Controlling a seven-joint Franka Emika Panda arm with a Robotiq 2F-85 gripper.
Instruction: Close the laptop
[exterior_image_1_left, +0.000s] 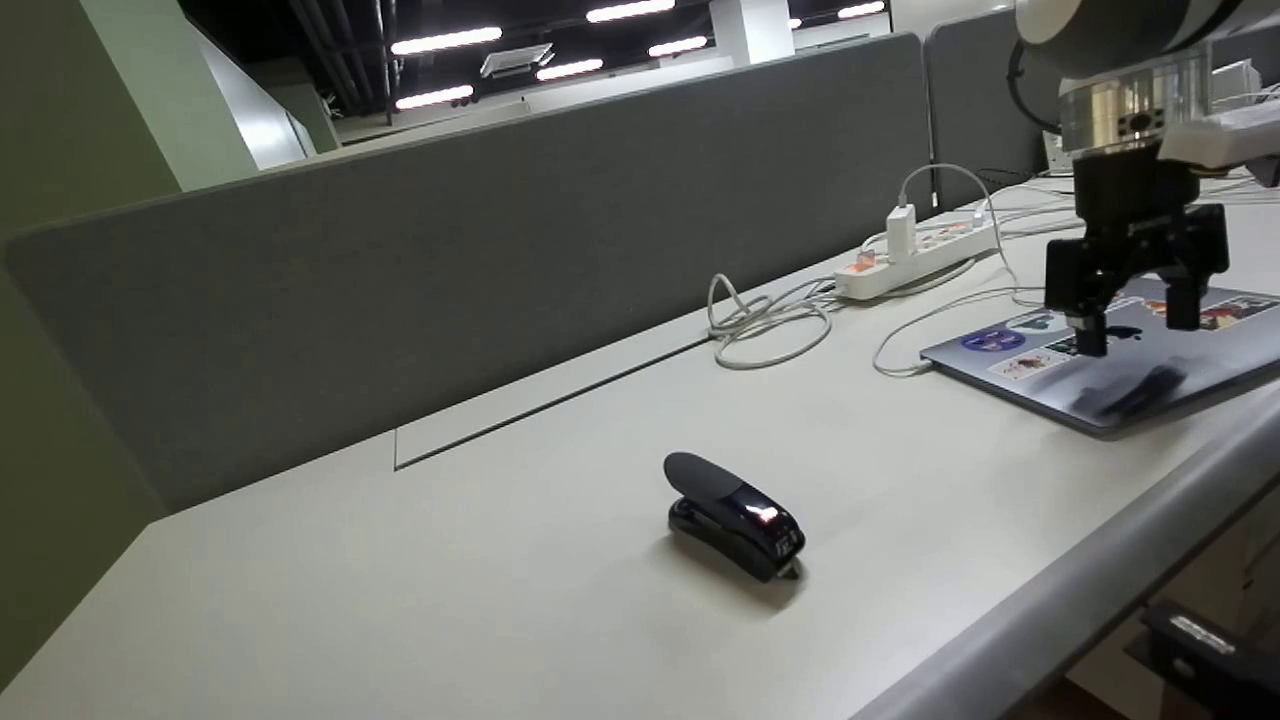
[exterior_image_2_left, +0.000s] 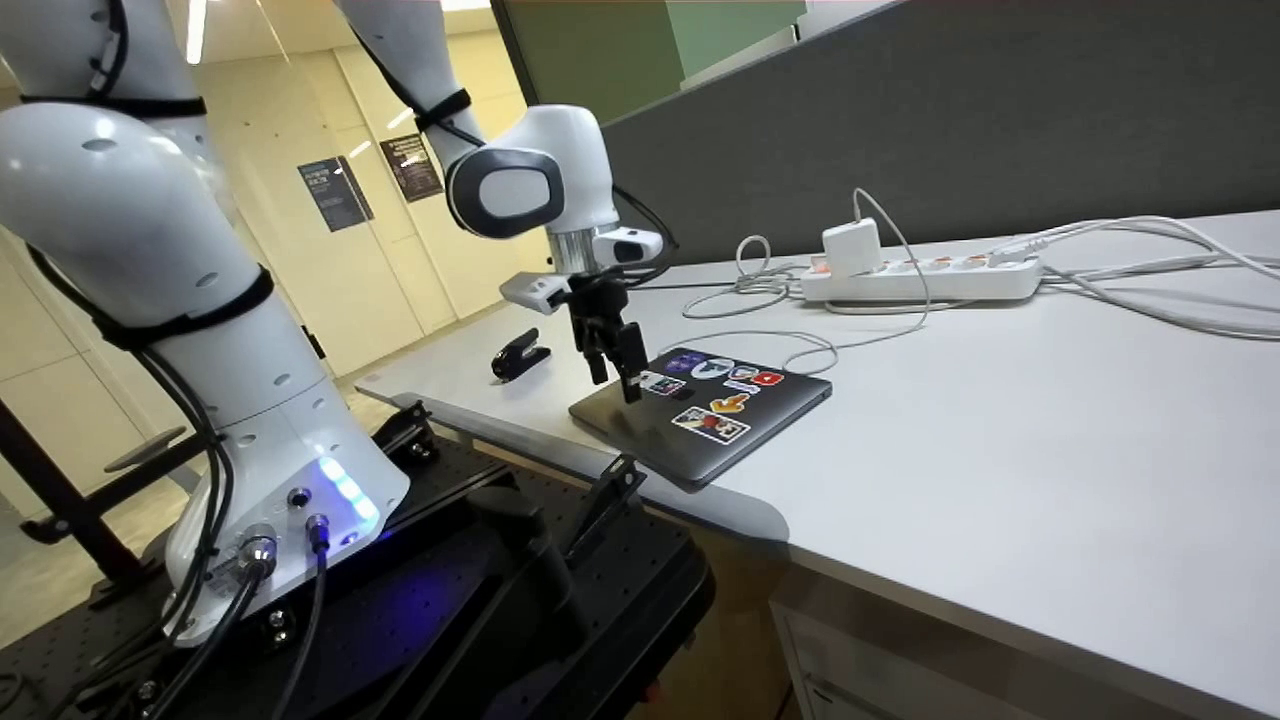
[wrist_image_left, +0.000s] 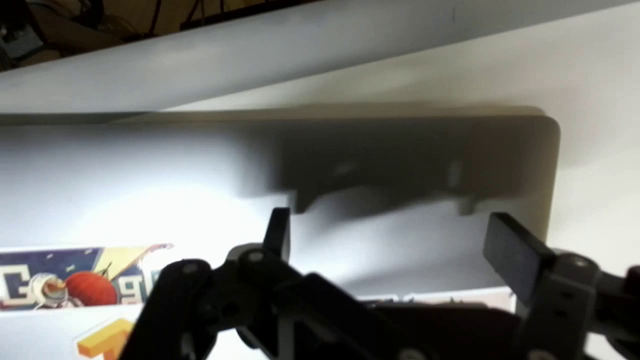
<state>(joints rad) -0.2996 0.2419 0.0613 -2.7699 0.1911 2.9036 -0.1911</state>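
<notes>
The laptop (exterior_image_1_left: 1220, 350) lies flat on the desk with its lid down, grey with colourful stickers on top. It shows in both exterior views (exterior_image_2_left: 660, 432). Its screen and keyboard are hidden. In the wrist view the lid (wrist_image_left: 150, 165) fills much of the picture, with its straight edge and one rounded corner visible. My gripper (exterior_image_1_left: 1139, 325) points down over the lid and is open, its black fingers apart with nothing between them; it shows also in the other views (exterior_image_2_left: 615, 383) (wrist_image_left: 390, 220). It seems a little above the lid, casting a shadow on it.
A black stapler-like object (exterior_image_1_left: 735, 515) rests on the desk (exterior_image_1_left: 480, 590) beside the laptop. A white power strip (exterior_image_2_left: 920, 280) with a charger and cables stands behind it; a white cable runs to the laptop. A grey partition (exterior_image_1_left: 500, 280) borders the desk. The laptop lies near the desk's front edge.
</notes>
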